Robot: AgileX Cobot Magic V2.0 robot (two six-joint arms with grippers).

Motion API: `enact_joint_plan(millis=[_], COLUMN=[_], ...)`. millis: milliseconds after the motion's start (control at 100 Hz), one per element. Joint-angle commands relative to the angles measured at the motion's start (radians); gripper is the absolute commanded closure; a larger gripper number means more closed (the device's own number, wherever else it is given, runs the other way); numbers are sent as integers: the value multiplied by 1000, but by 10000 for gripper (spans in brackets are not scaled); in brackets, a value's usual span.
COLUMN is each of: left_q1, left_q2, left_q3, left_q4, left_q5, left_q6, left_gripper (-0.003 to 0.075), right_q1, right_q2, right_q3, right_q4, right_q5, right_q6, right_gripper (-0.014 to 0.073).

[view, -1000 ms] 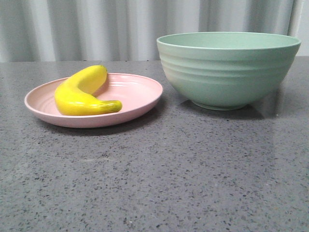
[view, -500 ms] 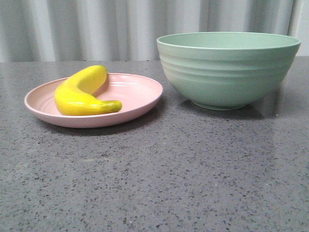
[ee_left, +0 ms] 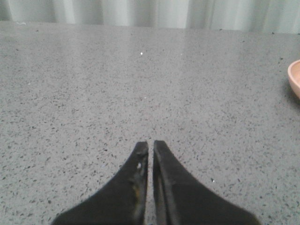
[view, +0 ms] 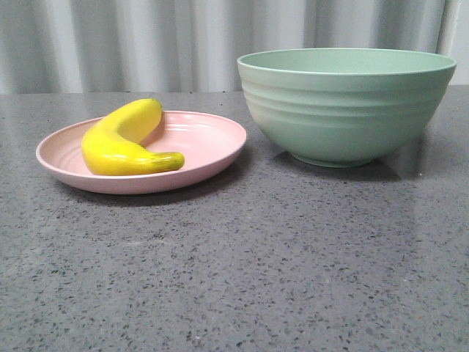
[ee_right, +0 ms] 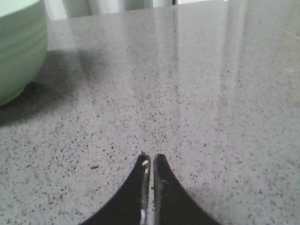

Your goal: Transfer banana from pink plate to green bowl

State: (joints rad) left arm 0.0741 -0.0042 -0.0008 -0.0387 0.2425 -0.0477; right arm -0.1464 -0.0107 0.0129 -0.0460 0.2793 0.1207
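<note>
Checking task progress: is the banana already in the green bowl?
No, the banana lies on the pink plate, beside the green bowl.

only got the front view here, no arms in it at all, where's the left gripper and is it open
Observer: The left gripper is shut and empty, low over bare table.
Operator: is it near the plate
Observer: Only an edge of the pink plate shows at the side of the left wrist view; the banana is not in that view.
Operator: and the right one
Observer: The right gripper is shut too, holding nothing, with the green bowl standing off to one side of it.
</note>
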Motion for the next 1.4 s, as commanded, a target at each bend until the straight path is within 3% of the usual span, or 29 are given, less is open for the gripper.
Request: enact_joint_plan(millis=[0, 520, 820, 1390], left_q1=[-1, -1, -1, -1], left_q2=[-32, -32, -32, -32], left_q3=[28, 28, 28, 28], left_q4=[-19, -19, -48, -49], left_q5=[-102, -138, -170, -174], left_q6=[1, 1, 1, 1], left_gripper=[739, 738, 739, 739], right_q1=[-7, -7, -7, -5], right_q2=[-17, -17, -17, -17], right_q3=[26, 26, 26, 26], right_q4=[-2, 14, -4, -4], right_q5=[-98, -177, -317, -299], right_q6=[-5, -5, -5, -5], right_gripper=[666, 666, 666, 666])
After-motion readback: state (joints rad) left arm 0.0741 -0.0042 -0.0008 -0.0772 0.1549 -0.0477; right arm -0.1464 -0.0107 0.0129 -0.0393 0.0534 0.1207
